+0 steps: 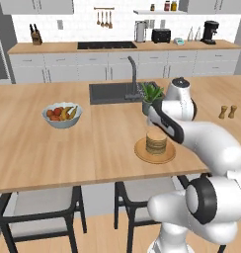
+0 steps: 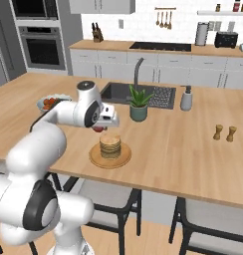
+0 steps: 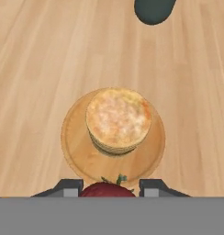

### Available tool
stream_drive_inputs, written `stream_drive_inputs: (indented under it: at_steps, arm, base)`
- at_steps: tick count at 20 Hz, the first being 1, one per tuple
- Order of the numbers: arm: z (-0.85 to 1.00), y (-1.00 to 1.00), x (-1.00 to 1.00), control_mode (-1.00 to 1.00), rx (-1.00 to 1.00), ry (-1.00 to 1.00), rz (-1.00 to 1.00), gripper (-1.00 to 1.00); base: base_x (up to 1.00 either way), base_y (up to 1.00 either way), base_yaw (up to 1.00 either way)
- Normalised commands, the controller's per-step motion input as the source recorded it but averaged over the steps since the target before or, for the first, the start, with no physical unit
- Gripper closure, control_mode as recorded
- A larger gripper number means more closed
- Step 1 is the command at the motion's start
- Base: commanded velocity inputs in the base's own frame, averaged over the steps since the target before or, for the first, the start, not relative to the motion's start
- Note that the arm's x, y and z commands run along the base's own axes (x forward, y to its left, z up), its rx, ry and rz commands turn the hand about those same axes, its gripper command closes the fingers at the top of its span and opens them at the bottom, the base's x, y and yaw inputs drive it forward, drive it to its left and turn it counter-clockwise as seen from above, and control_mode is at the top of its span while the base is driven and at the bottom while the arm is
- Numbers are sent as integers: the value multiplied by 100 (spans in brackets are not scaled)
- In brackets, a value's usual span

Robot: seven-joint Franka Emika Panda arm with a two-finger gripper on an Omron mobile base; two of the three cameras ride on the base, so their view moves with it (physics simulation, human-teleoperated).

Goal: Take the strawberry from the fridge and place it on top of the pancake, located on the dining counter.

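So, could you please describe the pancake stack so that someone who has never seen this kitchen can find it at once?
Start at the big island with the light wooden top and the dark sink. On the near side of the sink, just past a small potted plant, lies a round tan plate. The pancake stack sits on it: short, tan-brown, the only flat layered food, unlike the white fruit bowl.

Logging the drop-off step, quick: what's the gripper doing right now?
Gripper: closed on the strawberry, held above the pancake.

Fruit bowl [image 1: 62, 115], potted plant [image 2: 139, 103], shakers [image 2: 225, 132]
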Motion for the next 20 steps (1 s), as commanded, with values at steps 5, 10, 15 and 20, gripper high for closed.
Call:
stream_drive_inputs:
  at_steps: [5, 10, 15, 20]
  arm:
    - [-39, 0, 38, -100, 0, 0, 0, 100]
    - [-40, -1, 29, -100, 0, 0, 0, 100]
    - [-28, -2, 23, -100, 0, 0, 0, 100]
    - [-19, -8, 45, -100, 0, 0, 0, 100]
  base:
    - [0, 0, 0]
    - [0, 0, 0]
    - [0, 0, 0]
    - [0, 0, 0]
